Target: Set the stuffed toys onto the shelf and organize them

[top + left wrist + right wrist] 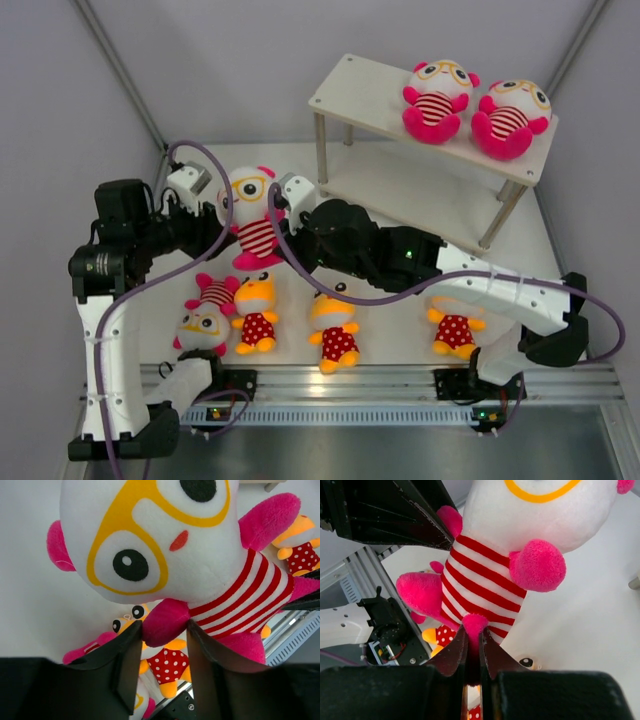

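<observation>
Top view: shelf [370, 95], two tiers, far right of counter [395, 335]. Shelved pink toys [437, 98] [510, 118], two, seated side by side on the top board. Held pink toy [252, 215], one, raised above the counter. Lying pink toy [205, 315], one, near left. Yellow-orange toys [257, 310] [333, 325] [455, 322], three, in a row on the counter. Left wrist view: left tool [164, 625] closing on the held pink toy's arm. Right wrist view: right tool [474, 635] pinched onto its pink foot.

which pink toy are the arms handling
The toy left of the shelf, pinched in the right fingers, the left fingers closing on it; two others sit on the shelf, one lies on the table.
</observation>
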Robot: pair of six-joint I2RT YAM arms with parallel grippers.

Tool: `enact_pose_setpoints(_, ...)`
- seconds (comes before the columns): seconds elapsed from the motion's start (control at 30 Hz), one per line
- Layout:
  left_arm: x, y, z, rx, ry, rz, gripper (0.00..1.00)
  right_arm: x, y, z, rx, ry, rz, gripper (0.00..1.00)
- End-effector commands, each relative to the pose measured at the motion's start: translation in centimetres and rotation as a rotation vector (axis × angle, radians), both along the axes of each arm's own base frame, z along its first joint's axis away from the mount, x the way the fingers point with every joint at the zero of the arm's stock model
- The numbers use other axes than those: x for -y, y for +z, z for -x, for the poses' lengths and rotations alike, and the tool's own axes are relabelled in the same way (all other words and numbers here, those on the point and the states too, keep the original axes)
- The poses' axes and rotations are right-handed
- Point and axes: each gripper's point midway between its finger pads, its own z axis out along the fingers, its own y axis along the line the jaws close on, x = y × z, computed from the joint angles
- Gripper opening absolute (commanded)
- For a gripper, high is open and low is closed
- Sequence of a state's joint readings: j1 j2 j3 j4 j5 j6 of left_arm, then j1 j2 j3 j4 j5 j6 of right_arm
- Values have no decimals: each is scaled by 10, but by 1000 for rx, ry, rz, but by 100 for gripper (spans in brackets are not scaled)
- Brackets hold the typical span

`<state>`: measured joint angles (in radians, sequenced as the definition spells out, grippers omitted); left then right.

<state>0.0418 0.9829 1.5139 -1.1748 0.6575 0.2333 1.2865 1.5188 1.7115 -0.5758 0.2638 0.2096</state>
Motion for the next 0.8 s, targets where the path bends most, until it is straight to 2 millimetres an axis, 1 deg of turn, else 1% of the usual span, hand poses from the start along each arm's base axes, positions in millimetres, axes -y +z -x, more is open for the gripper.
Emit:
enact_pose_setpoints(0.0, 10, 5, 9, 29, -62, 36, 42, 7, 47, 3, 54, 11, -140, 0)
enact_pose_setpoints(0.1, 12, 7, 9, 32, -76, 45, 26, 7, 47, 4, 56, 19, -143, 0)
enact_pose_setpoints(0.13, 13, 8, 9, 32, -76, 48, 13, 7, 47, 5, 54, 20, -146, 0)
enact_pose_setpoints(0.17, 13, 9, 9, 31, -75, 51, 7, 6, 46, 6, 53, 28, -146, 0)
enact_pose_setpoints(0.27, 13, 13, 8, 37, -71, 52, 0, 3, 40, 10, 40, 48, -141, 0)
enact_pose_setpoints(0.33, 12, 12, 8, 45, -73, 43, 0, 1, 36, 11, 39, 66, -136, 0)
enact_pose_setpoints(0.37, 10, 11, 7, 43, -66, 39, 0, -3, 30, 15, 33, 96, -128, 0)
enact_pose_setpoints(0.43, 5, 8, 4, 47, -41, 9, 0, -5, 26, 19, 51, 136, -114, 10)
enact_pose_setpoints(0.47, 3, 7, 3, 48, -33, 0, 0, -4, 22, 23, 59, 164, -104, 20)
enact_pose_setpoints(0.5, 0, 7, 2, 57, -26, -17, 0, -3, 20, 23, 97, 187, -81, 49)
enact_pose_setpoints(0.53, -1, 7, 2, 61, -22, -23, 0, 1, 21, 22, 122, 193, -71, 59)
enact_pose_setpoints(0.57, -1, 8, 2, 68, -25, -28, 0, 11, 22, 21, 155, 185, -60, 69)
enact_pose_setpoints(0.6, -1, 10, 3, 87, -34, -38, 0, 18, 24, 20, 175, 178, -57, 71)
enact_pose_setpoints(0.63, -1, 12, 6, 103, -39, -44, 0, 25, 30, 16, 258, 184, -42, 73)
enact_pose_setpoints(0.67, 0, 12, 8, 111, -52, -47, 0, 42, 34, 16, 297, 173, -49, 77)
enact_pose_setpoints(0.7, 0, 12, 9, 122, -59, -53, 0, 50, 38, 17, 337, 179, -55, 78)
enact_pose_setpoints(0.73, 0, 13, 11, 142, -72, -64, 0, 56, 48, 16, 426, 195, -67, 80)
enact_pose_setpoints(0.77, 0, 13, 12, 145, -76, -68, 0, 69, 45, 24, 472, 234, -67, 82)
